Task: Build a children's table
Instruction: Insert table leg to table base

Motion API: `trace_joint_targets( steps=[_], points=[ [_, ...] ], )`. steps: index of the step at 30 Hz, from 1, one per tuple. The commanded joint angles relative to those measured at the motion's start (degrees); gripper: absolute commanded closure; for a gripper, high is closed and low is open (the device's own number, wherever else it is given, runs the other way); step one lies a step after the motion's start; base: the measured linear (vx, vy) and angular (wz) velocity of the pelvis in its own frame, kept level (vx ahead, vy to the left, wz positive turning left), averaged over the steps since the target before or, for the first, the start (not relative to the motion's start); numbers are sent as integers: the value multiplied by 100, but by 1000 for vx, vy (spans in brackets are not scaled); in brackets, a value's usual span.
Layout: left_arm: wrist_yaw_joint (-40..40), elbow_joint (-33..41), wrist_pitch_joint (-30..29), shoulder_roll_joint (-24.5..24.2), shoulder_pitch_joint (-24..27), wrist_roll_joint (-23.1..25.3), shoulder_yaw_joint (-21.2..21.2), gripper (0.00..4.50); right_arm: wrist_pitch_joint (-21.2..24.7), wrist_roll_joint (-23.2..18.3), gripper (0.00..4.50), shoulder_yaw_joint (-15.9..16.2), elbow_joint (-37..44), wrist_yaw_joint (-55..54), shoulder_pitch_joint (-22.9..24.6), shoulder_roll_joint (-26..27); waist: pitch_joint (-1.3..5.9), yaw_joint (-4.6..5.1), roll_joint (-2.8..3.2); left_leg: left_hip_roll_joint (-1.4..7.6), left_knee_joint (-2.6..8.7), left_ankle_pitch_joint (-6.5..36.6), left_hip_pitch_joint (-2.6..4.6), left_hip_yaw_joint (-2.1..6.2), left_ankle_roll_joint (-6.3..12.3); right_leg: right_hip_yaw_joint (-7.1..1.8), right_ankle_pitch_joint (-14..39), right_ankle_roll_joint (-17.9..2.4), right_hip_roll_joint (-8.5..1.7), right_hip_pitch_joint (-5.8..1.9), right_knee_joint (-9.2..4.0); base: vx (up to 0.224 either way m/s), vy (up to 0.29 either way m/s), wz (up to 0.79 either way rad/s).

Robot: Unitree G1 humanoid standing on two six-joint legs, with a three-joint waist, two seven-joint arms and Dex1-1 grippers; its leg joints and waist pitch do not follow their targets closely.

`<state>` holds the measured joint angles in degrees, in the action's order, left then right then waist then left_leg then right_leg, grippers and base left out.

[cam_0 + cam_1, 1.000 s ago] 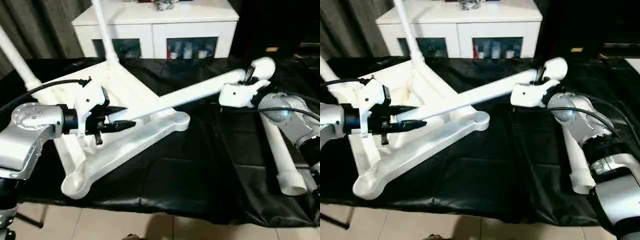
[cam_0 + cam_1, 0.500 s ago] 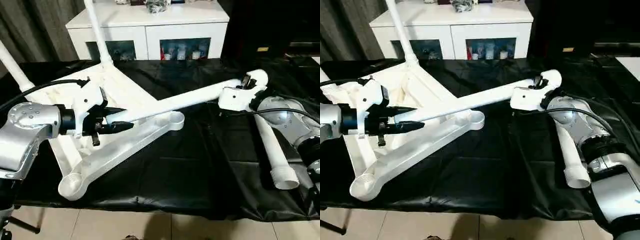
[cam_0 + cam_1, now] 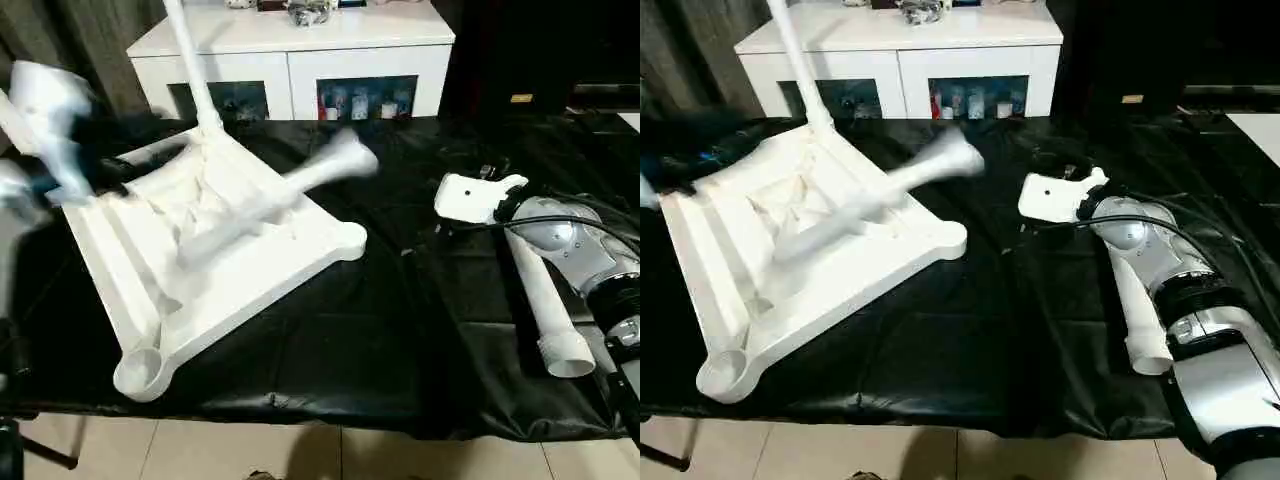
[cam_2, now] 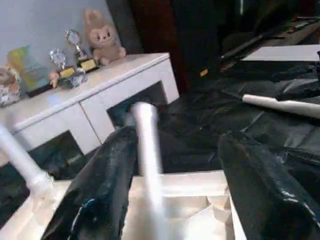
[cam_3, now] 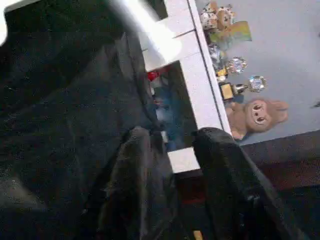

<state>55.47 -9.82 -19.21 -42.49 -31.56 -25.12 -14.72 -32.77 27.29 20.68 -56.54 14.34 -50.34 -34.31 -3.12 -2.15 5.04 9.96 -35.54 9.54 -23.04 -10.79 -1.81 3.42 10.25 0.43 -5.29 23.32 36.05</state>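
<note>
Upturned children's table (image 3: 215, 255) on the black-draped surface (image 3: 380, 330), one loose leg (image 3: 270, 205) blurred across its ribbed underside.
Left gripper (image 4: 172, 190) jaws gape wide, clear of that leg; right gripper (image 5: 170, 185) jaws stand narrowly apart, empty.

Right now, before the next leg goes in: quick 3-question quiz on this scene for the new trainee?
1. True or false: the table top lies with its ribbed underside up on the black cloth.
2. The leg nearest the right gripper is: A) standing on the cabinet; B) lying loose on the black cloth; C) screwed into the table top.
3. What do the right gripper's jaws hold?

Key: 1 true. 2 B. 3 Nothing; the jaws stand apart and empty.
</note>
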Motion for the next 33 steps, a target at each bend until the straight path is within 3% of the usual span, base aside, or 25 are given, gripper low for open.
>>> trace_joint_targets(
  steps=[1, 5, 11, 17, 20, 22, 25, 26, 27, 32, 33],
  points=[
    [54, 91, 30, 51, 71, 29, 131, 122, -52, -103, 323, -90, 1, 57, -5, 69, 396, -7, -60, 215, 405, 2202, 173, 115, 98, -185, 1540, -1527, -232, -210, -428, 0, 0, 0],
    [73, 171, -4, 144, 187, 67, 311, 89, -49, -131, 356, -114, 4, 79, -11, 85, 392, -21, -68, 219, 417, 2267, 173, 121, 62, -190, 1561, -1489, -235, -209, -428, 0, 0, 0],
    [-359, 77, 167, 465, 287, 605, 810, 35, -8, -299, 415, -203, 133, 149, 193, 180, 394, -12, -73, 213, 414, 2217, 161, 122, 108, -194, 1586, -1427, -244, -224, -451, 0, 0, 0],
    [-1632, -513, 308, 1032, 209, 1448, 1228, 8, 203, -695, 442, -402, 441, 240, 514, 452, 420, 14, -80, 206, 412, 2026, 122, 131, 201, -183, 1382, -1394, -230, -250, -438, 0, 0, 0],
    [-2285, -576, -85, 1614, 150, 1347, 1190, 8, 516, -1090, 442, -648, 695, 295, 747, 758, 435, 0, -75, 209, 412, 1959, 130, 133, 258, -180, 1275, -1441, -242, -259, -452, 0, 0, 0],
    [-2426, -615, -165, 1714, 119, 1351, 1166, 8, 581, -1157, 442, -693, 758, 309, 786, 812, 438, -7, -79, 214, 412, 1921, 125, 134, 306, -173, 1177, -1478, -231, -256, -444, 0, 0, 0],
    [-3349, -1405, -207, 2299, -256, 1501, 989, 8, 1116, -1761, 442, -1003, 1105, 421, 979, 1191, 434, -13, -89, 193, 407, 1943, 135, 136, 354, -163, 1276, -1449, -227, -256, -463, 0, 0, 0],
    [-3349, -1405, -207, 2299, -256, 1501, 989, 8, 1116, -1761, 442, -1003, 1105, 421, 979, 1191, 427, -25, -62, 184, 404, 2023, 167, 123, 352, -164, 1393, -1404, -216, -224, -501, 0, 0, 0],
    [-3642, -1868, -102, 2496, -484, 1528, 908, 8, 1351, -1937, 442, -1094, 1316, 462, 1080, 1334, 437, -34, -67, 188, 424, 1998, 136, 153, 317, -151, 1370, -1358, -221, -253, -486, 0, 0, 0],
    [-4063, -2699, 16, 2671, -961, 1645, 889, 8, 1823, -2110, 442, -1189, 1692, 545, 1283, 1532, 454, -53, -64, 186, 428, 1875, 125, 159, 316, -156, 1176, -1348, -237, -260, -489, 0, 0, 0],
    [-4137, -3002, 74, 2749, -1161, 1598, 844, 8, 2058, -2221, 442, -1245, 1819, 568, 1354, 1614, 450, -60, -31, 167, 422, 1865, 131, 161, 331, -154, 1157, -1356, -231, -263, -490, 0, 0, 0]
  ],
)
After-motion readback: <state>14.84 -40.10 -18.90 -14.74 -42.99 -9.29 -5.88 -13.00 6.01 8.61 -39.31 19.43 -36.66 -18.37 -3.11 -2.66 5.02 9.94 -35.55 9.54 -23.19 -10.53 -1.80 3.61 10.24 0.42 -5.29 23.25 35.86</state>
